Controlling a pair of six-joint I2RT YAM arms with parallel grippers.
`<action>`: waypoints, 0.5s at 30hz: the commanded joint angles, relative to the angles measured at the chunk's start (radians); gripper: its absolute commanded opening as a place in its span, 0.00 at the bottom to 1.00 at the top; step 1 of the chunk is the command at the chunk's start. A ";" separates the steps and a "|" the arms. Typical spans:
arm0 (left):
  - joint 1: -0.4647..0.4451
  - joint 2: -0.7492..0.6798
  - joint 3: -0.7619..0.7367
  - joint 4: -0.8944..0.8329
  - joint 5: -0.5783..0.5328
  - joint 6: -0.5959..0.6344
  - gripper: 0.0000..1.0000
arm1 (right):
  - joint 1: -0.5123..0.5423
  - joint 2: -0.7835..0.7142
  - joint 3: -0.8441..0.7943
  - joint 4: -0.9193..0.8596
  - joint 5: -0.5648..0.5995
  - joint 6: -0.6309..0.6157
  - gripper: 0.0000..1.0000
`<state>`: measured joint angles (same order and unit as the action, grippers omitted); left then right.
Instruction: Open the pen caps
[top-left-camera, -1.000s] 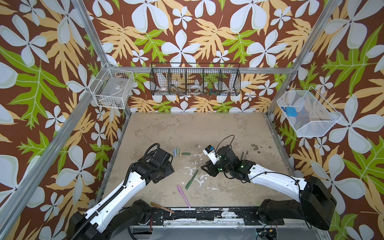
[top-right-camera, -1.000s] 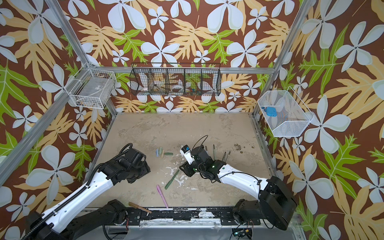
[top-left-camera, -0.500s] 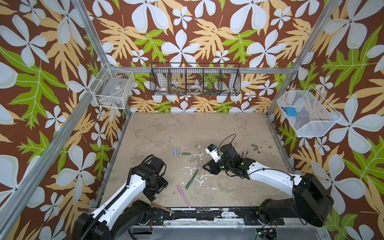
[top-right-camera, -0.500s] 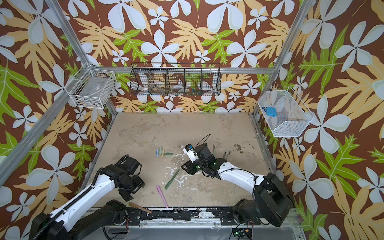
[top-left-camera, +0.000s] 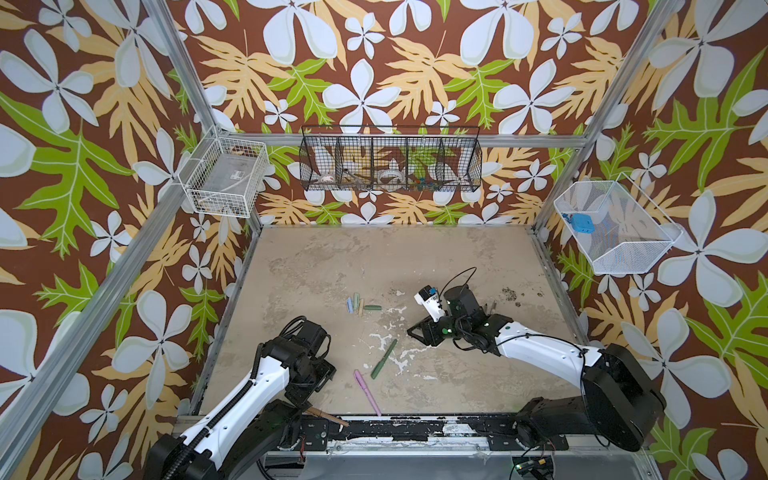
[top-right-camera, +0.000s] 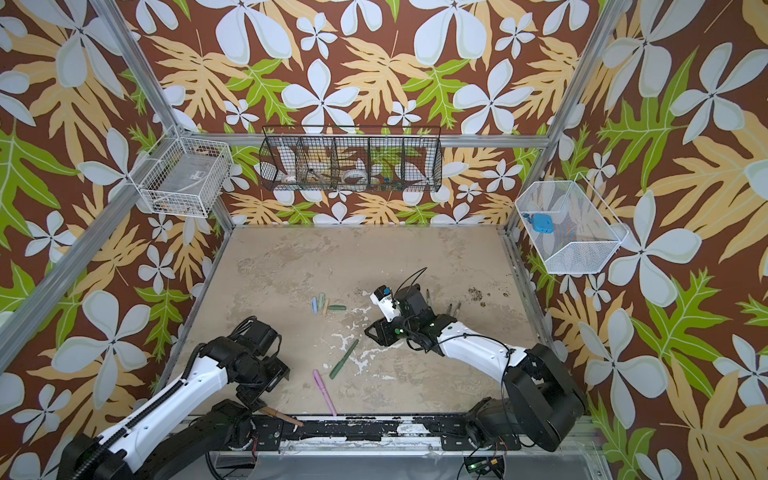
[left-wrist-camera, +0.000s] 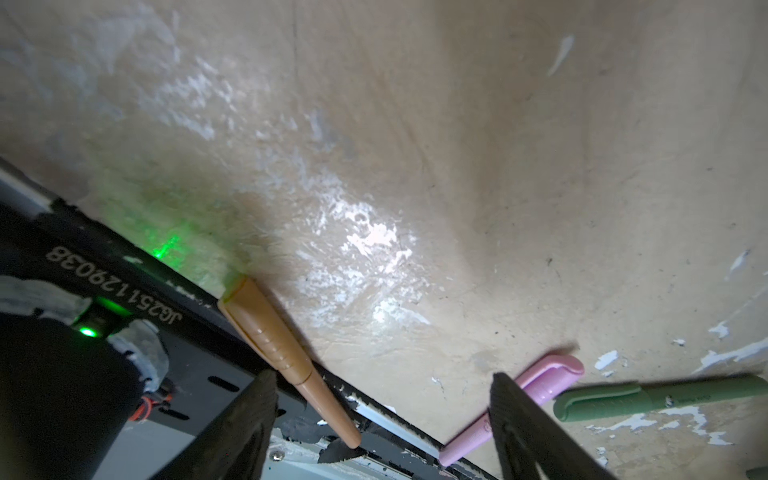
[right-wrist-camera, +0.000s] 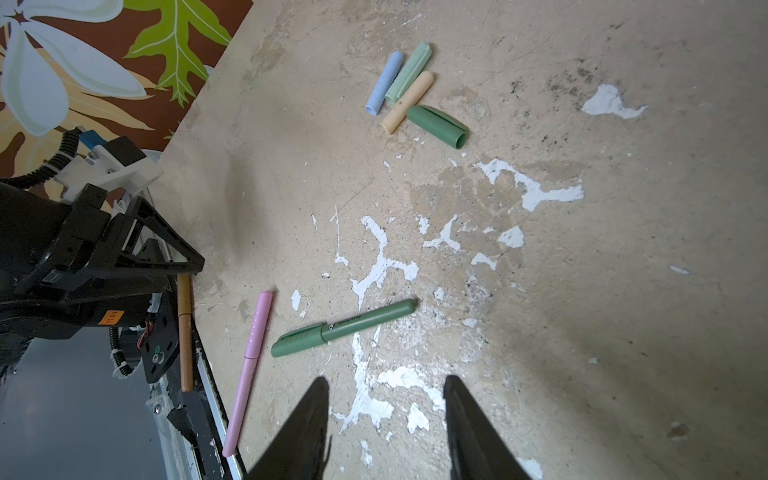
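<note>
Hovering over the brown pen at the front edge of the counter, your left gripper gapes empty, right gripper likewise; descend, clamp.

Both top views are bright, even and sharp, lit from above, with only soft shadows under the arms on the table. The left wrist view is dimmer and smeared — white glare sits mid-surface, and an indicator light throws a green glow onto the surface nearby. In the right wrist view the right gripper shows dark, out-of-focus fingers beside broad grey shadow.
</note>
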<state>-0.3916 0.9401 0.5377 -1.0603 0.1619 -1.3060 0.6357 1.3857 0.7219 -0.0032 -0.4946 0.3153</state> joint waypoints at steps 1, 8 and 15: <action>0.002 0.050 0.022 -0.095 -0.025 0.021 0.82 | -0.003 0.004 -0.001 0.026 -0.025 0.013 0.45; 0.000 0.177 0.099 -0.138 -0.041 0.089 0.85 | -0.015 0.008 -0.002 0.025 -0.031 0.014 0.45; -0.038 0.164 0.056 -0.130 -0.012 0.009 0.90 | -0.041 0.004 -0.012 0.040 -0.063 0.022 0.45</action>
<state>-0.4110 1.1053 0.6003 -1.1038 0.1413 -1.2465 0.5983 1.3922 0.7128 0.0113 -0.5301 0.3298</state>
